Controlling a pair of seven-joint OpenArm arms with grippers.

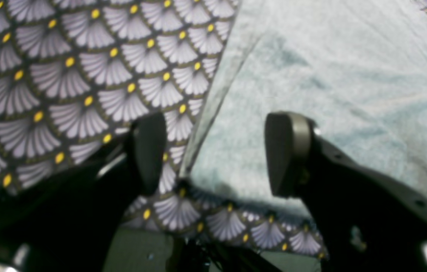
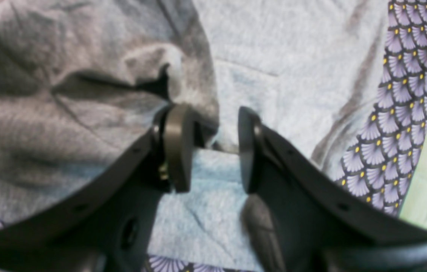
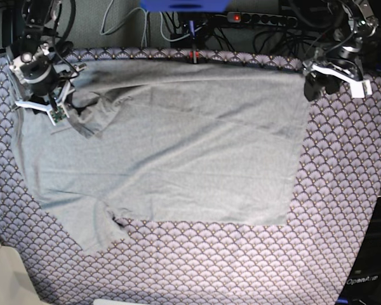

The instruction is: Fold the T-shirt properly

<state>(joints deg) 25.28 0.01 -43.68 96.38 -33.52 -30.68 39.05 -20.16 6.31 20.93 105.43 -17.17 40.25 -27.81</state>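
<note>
The grey T-shirt (image 3: 171,140) lies spread out on the purple patterned cloth (image 3: 343,210) over the bench; the left gripper (image 1: 213,153) sits at a corner of the shirt, its jaws wide with nothing between them; the right gripper (image 2: 209,147) has its jaws part open around a bunched fold of the shirt.

soft matt knit T-shirt (image 3: 178,146); printed woven cloth (image 3: 343,210)

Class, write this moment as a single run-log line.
T-shirt: spread flat, unfolded | left gripper: open over shirt corner | right gripper: open at bunched sleeve | patterned cloth: underneath
</note>
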